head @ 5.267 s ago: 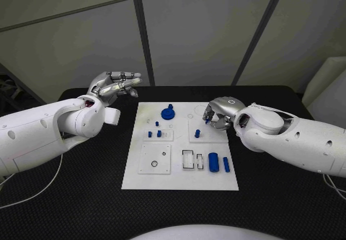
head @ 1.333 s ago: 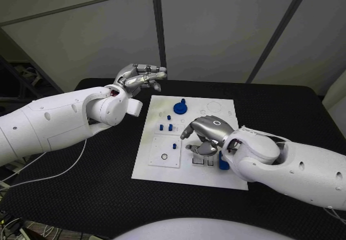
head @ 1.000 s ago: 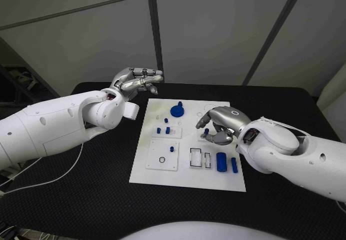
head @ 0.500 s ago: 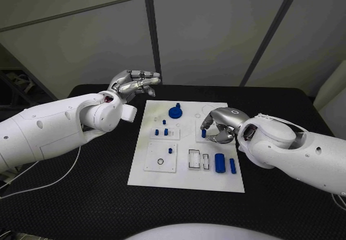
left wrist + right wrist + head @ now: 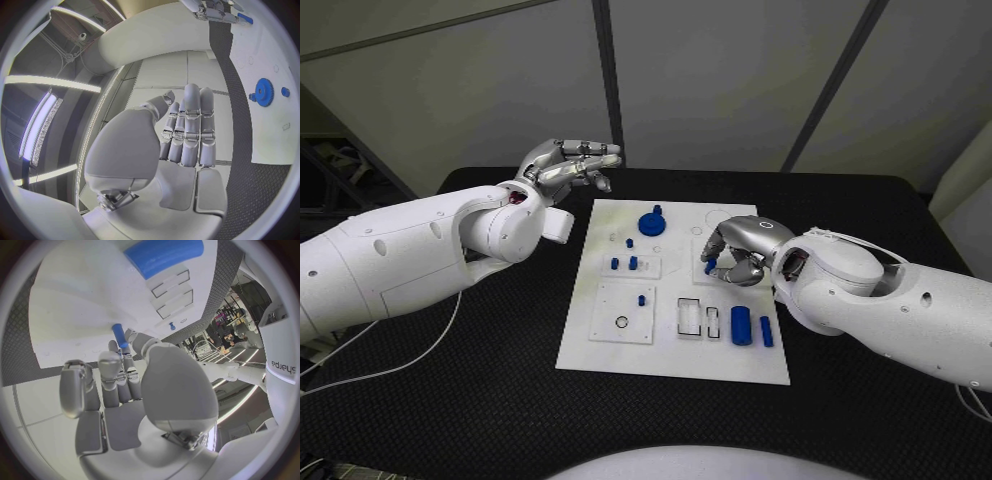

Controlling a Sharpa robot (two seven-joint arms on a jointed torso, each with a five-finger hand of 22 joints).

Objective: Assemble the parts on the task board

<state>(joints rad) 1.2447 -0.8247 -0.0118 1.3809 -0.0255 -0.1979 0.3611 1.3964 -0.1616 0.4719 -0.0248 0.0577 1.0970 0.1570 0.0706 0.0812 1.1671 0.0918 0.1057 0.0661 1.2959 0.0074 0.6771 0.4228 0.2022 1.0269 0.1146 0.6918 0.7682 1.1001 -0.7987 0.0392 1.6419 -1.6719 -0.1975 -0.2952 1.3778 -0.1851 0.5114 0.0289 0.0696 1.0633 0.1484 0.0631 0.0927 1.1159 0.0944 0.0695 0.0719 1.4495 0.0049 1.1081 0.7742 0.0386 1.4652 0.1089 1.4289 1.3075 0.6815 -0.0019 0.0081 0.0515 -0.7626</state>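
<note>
Left silver many-fingered hand [image 5: 568,163] hovers off the far-left corner of the white rectangular task board [image 5: 668,355], over the black table [image 5: 473,400]; fingers held out nearly straight, nothing in them, idle. On the board, left to right: two short blue pegs [image 5: 622,264] standing in a small raised plate, a single blue peg [image 5: 640,299] on the plate nearer the robot, a blue toothed gear [image 5: 651,222] at the far edge, then empty rectangular slots [image 5: 692,315] and a thick blue cylinder [image 5: 740,325] with a thinner blue rod [image 5: 766,331] lying beside it at the near right. Right silver hand [image 5: 740,252] sits low over the right-middle of the board, pinching a small blue pin [image 5: 119,335] upright between thumb and fingertips; other fingers loosely bent. Pin tip looks close to the board but I cannot tell whether it touches. Judgement: insertion step pending. Risks: slim pinch lets the pin tilt or slip; hand partly hides the pin from the head camera, so misalignment could jam it or knock neighbouring pegs.
</note>
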